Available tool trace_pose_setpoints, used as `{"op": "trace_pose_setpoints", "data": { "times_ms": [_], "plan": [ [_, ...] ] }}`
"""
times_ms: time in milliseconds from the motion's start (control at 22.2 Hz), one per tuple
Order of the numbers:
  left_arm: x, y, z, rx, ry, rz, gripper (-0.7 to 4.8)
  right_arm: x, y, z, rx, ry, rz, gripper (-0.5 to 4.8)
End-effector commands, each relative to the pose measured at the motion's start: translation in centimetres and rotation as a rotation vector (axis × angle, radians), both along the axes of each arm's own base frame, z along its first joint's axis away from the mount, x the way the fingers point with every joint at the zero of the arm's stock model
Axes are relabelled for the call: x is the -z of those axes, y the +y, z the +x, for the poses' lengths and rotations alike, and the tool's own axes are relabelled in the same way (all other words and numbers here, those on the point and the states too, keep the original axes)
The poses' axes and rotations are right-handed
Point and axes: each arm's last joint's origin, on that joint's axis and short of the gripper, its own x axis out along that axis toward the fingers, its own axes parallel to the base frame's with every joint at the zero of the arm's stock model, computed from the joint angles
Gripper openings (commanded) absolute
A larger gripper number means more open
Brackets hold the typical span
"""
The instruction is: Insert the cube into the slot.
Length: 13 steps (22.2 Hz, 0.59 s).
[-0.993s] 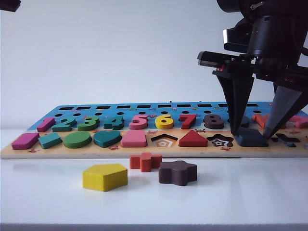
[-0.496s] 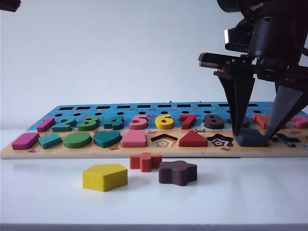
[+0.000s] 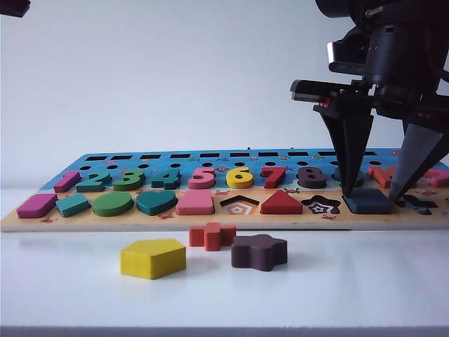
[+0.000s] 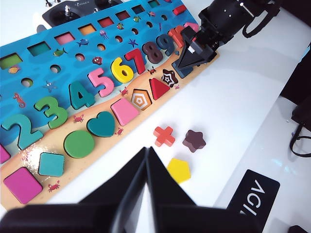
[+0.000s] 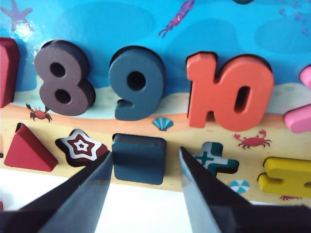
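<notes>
cube [image 3: 367,201]: in the slot, between star cut-out [image 3: 321,206] and cross cut-out [image 3: 415,204]
right claw [image 3: 375,194]: astride cube
left claw [image 4: 146,167]: above surface [image 3: 351,295]
pentagon [image 3: 152,258], cross [image 3: 211,236], star [image 3: 259,252]: before board [image 3: 210,222]

Slot hidden under the cube [image 5: 139,158]. Red 7 [image 5: 28,150] and yellow block [image 5: 287,177] cut by the right wrist view's edges. Left gripper's fingers [image 4: 127,191] blurred up close.
</notes>
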Motion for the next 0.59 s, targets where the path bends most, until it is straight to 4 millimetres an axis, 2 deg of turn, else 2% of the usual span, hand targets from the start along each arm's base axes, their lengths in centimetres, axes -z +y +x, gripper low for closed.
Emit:
{"op": "trace_pose_setpoints", "data": {
  "times_ms": [45,135,316,587],
  "plan": [
    [-0.2,0.0,0.0,0.006,-0.014,-0.008,0.07,-0.1,0.0,0.1,0.009,-0.026,-0.007,2.52],
    [-0.2,0.0,0.0,0.006,-0.014,-0.008,0.07,-0.3,0.1,0.2,0.009,-0.044,0.009,2.52],
    [-0.2,0.0,0.0,0.006,-0.014,-0.008,0.07,-2.1,0.0,0.0,0.010,-0.151,0.082,2.57],
    [-0.2,0.0,0.0,0.006,-0.014,-0.008,0.07,-5.0,-1.8,-1.6,-0.046,-0.260,0.114,2.61]
  ]
}}
